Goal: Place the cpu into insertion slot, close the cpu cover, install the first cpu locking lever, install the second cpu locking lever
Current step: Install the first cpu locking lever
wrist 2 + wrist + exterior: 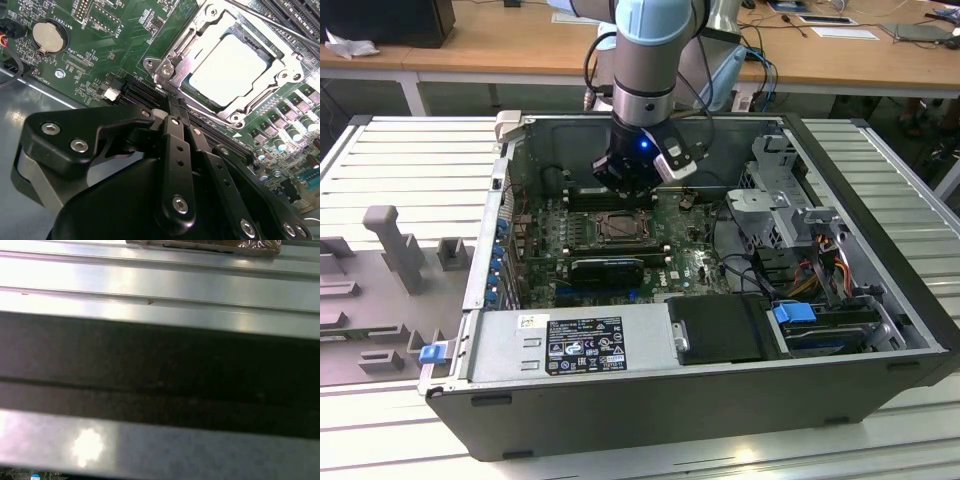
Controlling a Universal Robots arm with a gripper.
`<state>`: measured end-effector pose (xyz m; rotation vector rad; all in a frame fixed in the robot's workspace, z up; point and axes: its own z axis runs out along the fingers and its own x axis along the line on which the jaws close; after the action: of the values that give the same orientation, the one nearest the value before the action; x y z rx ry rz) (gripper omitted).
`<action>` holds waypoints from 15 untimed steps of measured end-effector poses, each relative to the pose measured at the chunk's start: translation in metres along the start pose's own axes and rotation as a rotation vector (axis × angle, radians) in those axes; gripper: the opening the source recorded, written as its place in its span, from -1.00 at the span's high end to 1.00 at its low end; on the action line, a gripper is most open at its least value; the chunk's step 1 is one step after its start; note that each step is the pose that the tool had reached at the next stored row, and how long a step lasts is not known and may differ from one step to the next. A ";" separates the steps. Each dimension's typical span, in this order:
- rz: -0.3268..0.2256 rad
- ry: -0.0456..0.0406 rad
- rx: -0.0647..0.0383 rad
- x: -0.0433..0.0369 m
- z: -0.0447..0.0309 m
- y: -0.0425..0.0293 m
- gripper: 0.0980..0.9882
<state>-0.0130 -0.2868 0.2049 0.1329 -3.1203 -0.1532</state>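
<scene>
In the second wrist view the cpu (227,67) lies flat in the insertion slot (618,228), its pale face showing through the window of the cpu cover (192,37). The grey metal cover lies down over it. A thin locking lever rod (270,22) runs slantwise past the socket's far side. My gripper (173,102) is shut with nothing between its fingers, and its tip sits at the socket's near corner. In the exterior view the gripper (623,188) hangs inside the open computer case, just above the far edge of the socket.
Long black memory slots (295,15) flank the socket, and a coin battery (47,36) sits on the green board. A black card (608,268), the power supply (570,345), a drive cage (780,190) and cables crowd the case. The case's wall (160,365) is close to the wrist.
</scene>
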 end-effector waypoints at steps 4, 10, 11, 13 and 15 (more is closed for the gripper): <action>0.000 0.0006 0.005 -0.0002 0.0006 -0.0001 0.98; 0.001 0.0008 0.009 -0.0002 0.0016 -0.0006 0.98; 0.001 0.0003 0.008 -0.0003 0.0022 -0.0006 0.98; 0.001 0.0007 0.008 -0.0003 0.0034 -0.0008 0.98; 0.001 0.0008 0.009 -0.0003 0.0040 -0.0010 0.98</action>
<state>-0.0127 -0.2874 0.2008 0.1322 -3.1204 -0.1398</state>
